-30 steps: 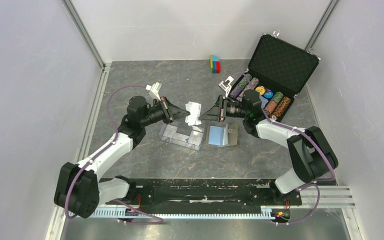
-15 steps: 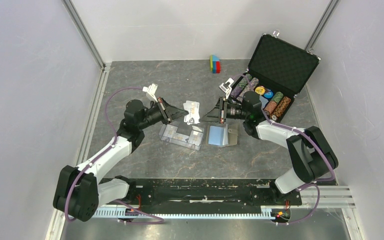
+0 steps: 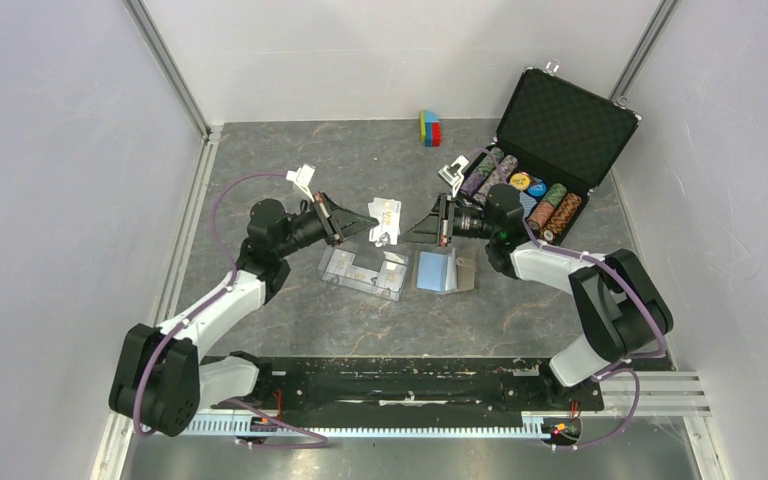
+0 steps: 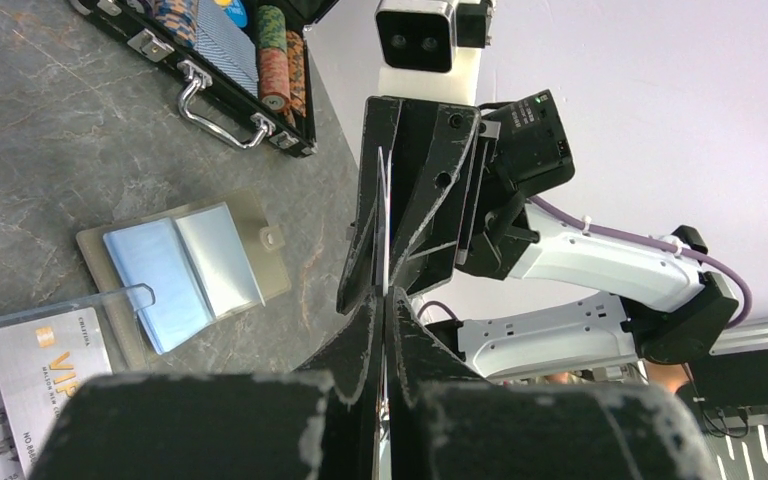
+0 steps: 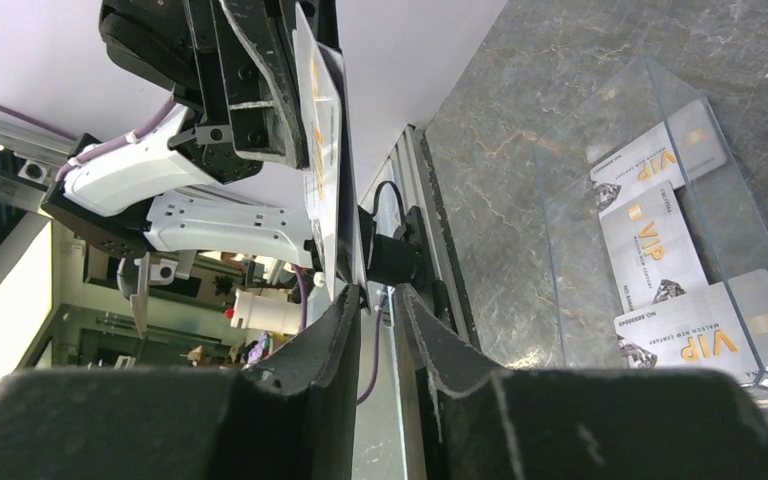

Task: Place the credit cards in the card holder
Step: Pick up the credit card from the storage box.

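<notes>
A few cards clamped in the left gripper [image 3: 360, 226], far ends just short of the slightly parted jaws of the right gripper [image 3: 412, 228], likely a handover toward the wallet [image 3: 447, 270] below it.

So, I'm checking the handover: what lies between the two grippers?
A few whitish plastic credit cards, pinched by the left gripper, their far edges just short of the jaws of the right gripper; top and left wrist views show them.

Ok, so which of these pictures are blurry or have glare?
Top view: evenly lit, sharp. Left wrist view: its own fingers blur up close, wallet is sharp. Right wrist view: fingers soft, clear case throws faint sheen over the cards.
</notes>
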### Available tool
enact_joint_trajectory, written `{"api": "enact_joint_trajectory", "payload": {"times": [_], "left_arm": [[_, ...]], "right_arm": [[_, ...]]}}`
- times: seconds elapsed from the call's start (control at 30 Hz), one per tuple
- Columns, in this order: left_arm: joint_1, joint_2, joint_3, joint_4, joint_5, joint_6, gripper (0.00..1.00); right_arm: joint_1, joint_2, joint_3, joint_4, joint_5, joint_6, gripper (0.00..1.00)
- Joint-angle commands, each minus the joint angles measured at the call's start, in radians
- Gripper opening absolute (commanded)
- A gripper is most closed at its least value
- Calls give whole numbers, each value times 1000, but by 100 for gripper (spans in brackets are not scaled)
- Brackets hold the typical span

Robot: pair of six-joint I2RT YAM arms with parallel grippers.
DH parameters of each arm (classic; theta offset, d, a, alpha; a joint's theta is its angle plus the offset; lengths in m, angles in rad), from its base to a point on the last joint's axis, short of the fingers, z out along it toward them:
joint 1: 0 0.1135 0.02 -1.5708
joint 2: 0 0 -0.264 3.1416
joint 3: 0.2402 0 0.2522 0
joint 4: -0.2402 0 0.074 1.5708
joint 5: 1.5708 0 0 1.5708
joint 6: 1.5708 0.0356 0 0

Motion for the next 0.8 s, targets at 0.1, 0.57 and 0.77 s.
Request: {"api": "enact_joint_trajectory", "payload": {"times": [0.1, 0.57, 0.77], "left_arm": [[-1, 45, 3, 117, 73, -69, 2], [-2, 96, 22, 112, 124, -65, 7], [-2, 74, 42, -38, 113, 22, 11]], "right_arm": [[14, 44, 3, 216, -15, 124, 27], [28, 56, 55, 165, -19, 93, 0], [24, 16, 205, -412, 70, -292, 0]]}}
